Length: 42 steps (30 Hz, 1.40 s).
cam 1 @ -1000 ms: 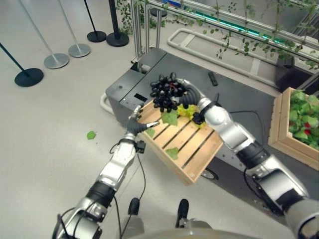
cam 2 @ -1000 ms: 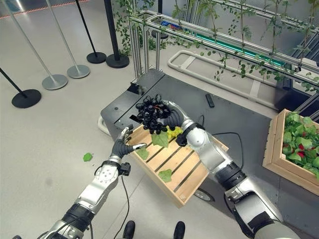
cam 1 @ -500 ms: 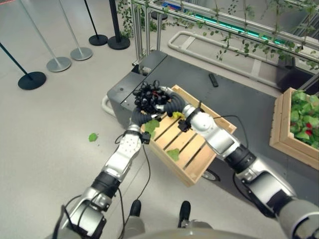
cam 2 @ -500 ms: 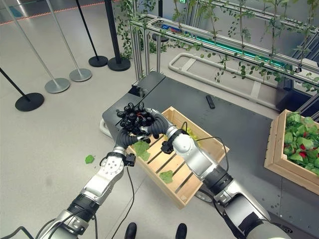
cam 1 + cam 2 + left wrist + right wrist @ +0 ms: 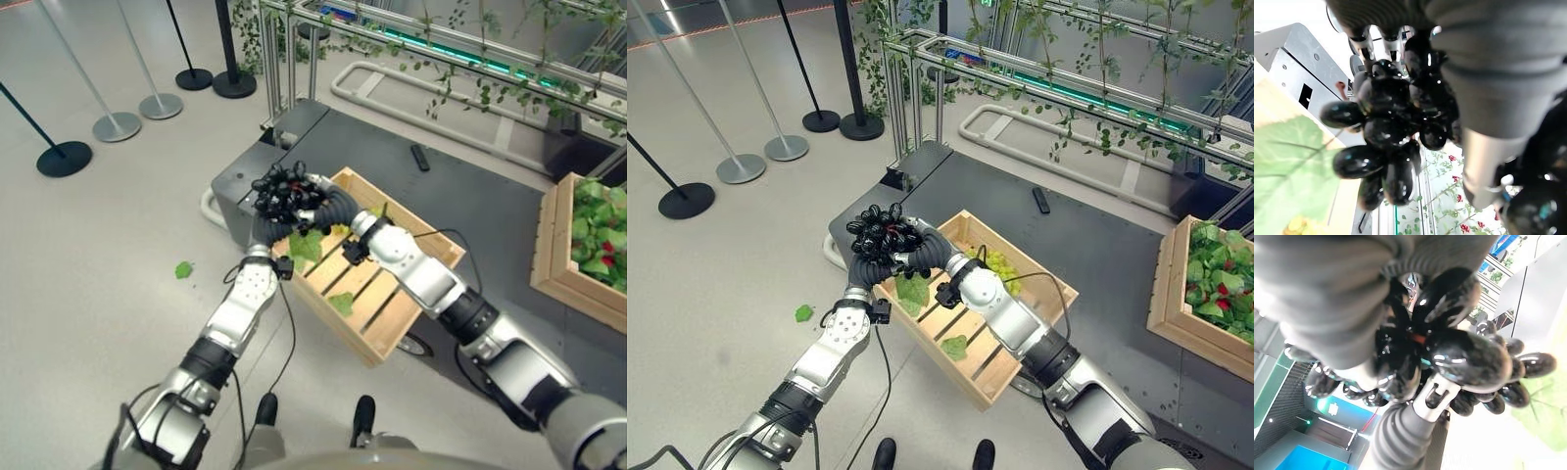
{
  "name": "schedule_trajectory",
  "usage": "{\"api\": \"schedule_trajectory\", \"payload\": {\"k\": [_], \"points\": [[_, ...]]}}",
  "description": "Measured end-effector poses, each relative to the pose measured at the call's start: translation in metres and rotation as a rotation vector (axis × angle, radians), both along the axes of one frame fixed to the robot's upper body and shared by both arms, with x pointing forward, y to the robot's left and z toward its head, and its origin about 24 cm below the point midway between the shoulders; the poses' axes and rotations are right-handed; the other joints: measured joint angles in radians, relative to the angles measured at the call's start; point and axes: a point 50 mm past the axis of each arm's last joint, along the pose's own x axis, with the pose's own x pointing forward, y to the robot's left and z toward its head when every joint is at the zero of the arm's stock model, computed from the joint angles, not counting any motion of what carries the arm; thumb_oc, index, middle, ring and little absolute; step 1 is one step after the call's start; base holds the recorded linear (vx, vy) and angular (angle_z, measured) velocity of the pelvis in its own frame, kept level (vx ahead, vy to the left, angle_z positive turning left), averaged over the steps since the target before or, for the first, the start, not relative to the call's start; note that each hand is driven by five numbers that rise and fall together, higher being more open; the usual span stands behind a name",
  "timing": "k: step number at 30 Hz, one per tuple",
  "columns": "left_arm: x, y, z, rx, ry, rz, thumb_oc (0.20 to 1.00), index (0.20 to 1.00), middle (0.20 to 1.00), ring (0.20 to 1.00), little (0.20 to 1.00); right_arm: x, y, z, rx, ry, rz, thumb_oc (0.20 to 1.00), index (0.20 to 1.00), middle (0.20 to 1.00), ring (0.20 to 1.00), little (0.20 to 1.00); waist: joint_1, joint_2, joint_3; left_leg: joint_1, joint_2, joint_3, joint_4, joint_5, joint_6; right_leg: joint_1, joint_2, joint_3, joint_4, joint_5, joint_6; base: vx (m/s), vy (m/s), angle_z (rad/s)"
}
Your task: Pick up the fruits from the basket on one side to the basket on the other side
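The bunch of black grapes (image 5: 884, 235) was held above the near-left corner of the wooden crate (image 5: 1038, 323), between both hands — the left hand (image 5: 865, 269) spread open beneath it, the right hand (image 5: 929, 252) wrapped round its side. A slip was judged likely during the handover — the glossy, loosely hung berries could be shed if either grasp were loosened unevenly.

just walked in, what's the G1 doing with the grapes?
Both hands are on a bunch of black grapes, held up over the left end of the wooden crate. The right hand grips it from the crate side, and the left hand meets it from below; this looks like a hand-to-hand pass. Green grapes and loose leaves lie in the crate. A second crate of fruit and leaves stands to the right.
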Motion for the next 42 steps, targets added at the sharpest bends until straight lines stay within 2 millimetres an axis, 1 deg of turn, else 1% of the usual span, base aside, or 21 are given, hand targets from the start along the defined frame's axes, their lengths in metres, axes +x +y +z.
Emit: {"api": "schedule_trajectory", "payload": {"k": [6, 12, 17, 18, 19, 25, 36, 37, 38, 42], "points": [[0.001, -0.002, 0.003, -0.011, -0.006, -0.009, 1.000, 1.000, 1.000, 1.000, 1.000, 0.000, 0.001, 0.000, 0.043, 0.033, 0.010, 0.200, 0.200, 0.200, 0.200, 0.200, -0.002, 0.000, -0.001, 0.001, 0.000, 0.000, 0.000, 0.000, 0.000, 0.000, 0.000, 0.001, 0.000, 0.000, 0.000, 0.00, 0.000, 0.00], [0.001, -0.007, 0.000, -0.134, 0.032, -0.033, 1.000, 1.000, 1.000, 1.000, 1.000, -0.001, 0.002, -0.001, 0.089, 0.069, 0.019, 0.200, 0.200, 0.200, 0.200, 0.200, -0.003, -0.001, -0.005, 0.001, -0.001, 0.001, 0.000, 0.000, 0.000, 0.000, 0.000, 0.002, 0.000, 0.000, 0.000, 0.00, 0.000, 0.00], [0.001, -0.011, -0.009, -0.245, 0.087, -0.038, 1.000, 1.000, 1.000, 1.000, 1.000, -0.003, 0.007, -0.005, 0.079, 0.082, 0.034, 0.200, 0.200, 0.200, 0.200, 0.200, -0.005, -0.001, -0.026, 0.002, -0.004, 0.001, 0.000, -0.001, 0.001, -0.001, -0.001, 0.004, 0.000, 0.000, 0.001, 0.00, 0.000, 0.00], [0.001, -0.012, -0.009, -0.269, 0.092, -0.042, 0.639, 0.639, 0.639, 0.639, 0.639, -0.004, 0.008, -0.005, 0.083, 0.084, 0.034, 0.200, 0.200, 0.200, 0.200, 0.200, -0.007, -0.001, -0.027, 0.003, -0.004, 0.001, 0.000, -0.001, 0.001, 0.000, -0.001, 0.005, 0.001, 0.000, 0.002, 0.00, 0.000, 0.00], [0.001, -0.013, -0.009, -0.280, 0.092, -0.051, 0.200, 0.200, 0.200, 0.200, 0.200, -0.003, 0.008, -0.006, 0.086, 0.086, 0.030, 0.200, 0.200, 0.200, 0.200, 0.200, -0.011, -0.001, -0.029, 0.003, -0.005, 0.001, 0.000, -0.001, 0.001, 0.000, -0.002, 0.006, 0.001, 0.000, 0.002, 0.00, 0.000, 0.00], [0.000, -0.014, -0.013, -0.296, 0.114, -0.062, 0.200, 0.200, 0.200, 0.200, 0.200, -0.005, 0.013, -0.006, 0.110, 0.100, 0.043, 0.200, 0.200, 0.200, 0.200, 0.200, -0.029, -0.006, -0.040, 0.004, -0.006, 0.003, 0.001, -0.001, 0.002, 0.000, -0.005, 0.009, 0.001, 0.002, 0.004, 0.00, 0.001, -0.01], [-0.001, -0.015, -0.014, -0.285, 0.115, -0.080, 0.200, 0.200, 0.200, 0.200, 0.200, -0.006, 0.012, -0.010, 0.132, 0.115, 0.041, 0.200, 0.200, 0.200, 0.200, 0.200, -0.027, -0.004, -0.051, 0.004, -0.007, 0.003, 0.001, -0.001, 0.002, 0.000, -0.006, 0.009, 0.001, 0.002, 0.005, 0.00, 0.000, 0.00], [-0.001, -0.015, -0.014, -0.285, 0.115, -0.081, 0.200, 0.200, 0.200, 0.200, 0.200, -0.006, 0.012, -0.010, 0.133, 0.116, 0.040, 0.426, 0.426, 0.426, 0.426, 0.426, -0.027, -0.004, -0.052, 0.004, -0.008, 0.003, 0.001, -0.001, 0.002, 0.000, -0.006, 0.009, 0.001, 0.002, 0.005, 0.00, 0.000, 0.00], [-0.001, -0.015, -0.014, -0.285, 0.115, -0.082, 0.200, 0.200, 0.200, 0.200, 0.200, -0.006, 0.012, -0.010, 0.134, 0.116, 0.040, 1.000, 1.000, 1.000, 1.000, 1.000, -0.027, -0.004, -0.052, 0.004, -0.008, 0.003, 0.001, -0.001, 0.002, 0.000, -0.006, 0.009, 0.001, 0.002, 0.005, 0.00, 0.000, 0.00], [0.000, -0.014, -0.016, -0.284, 0.121, -0.077, 0.200, 0.200, 0.200, 0.200, 0.200, -0.008, 0.011, -0.013, 0.146, 0.122, 0.043, 1.000, 1.000, 1.000, 1.000, 1.000, -0.027, -0.004, -0.052, 0.004, -0.008, 0.003, 0.001, -0.001, 0.003, 0.000, -0.007, 0.009, 0.001, 0.002, 0.005, 0.00, 0.000, 0.00]]}}
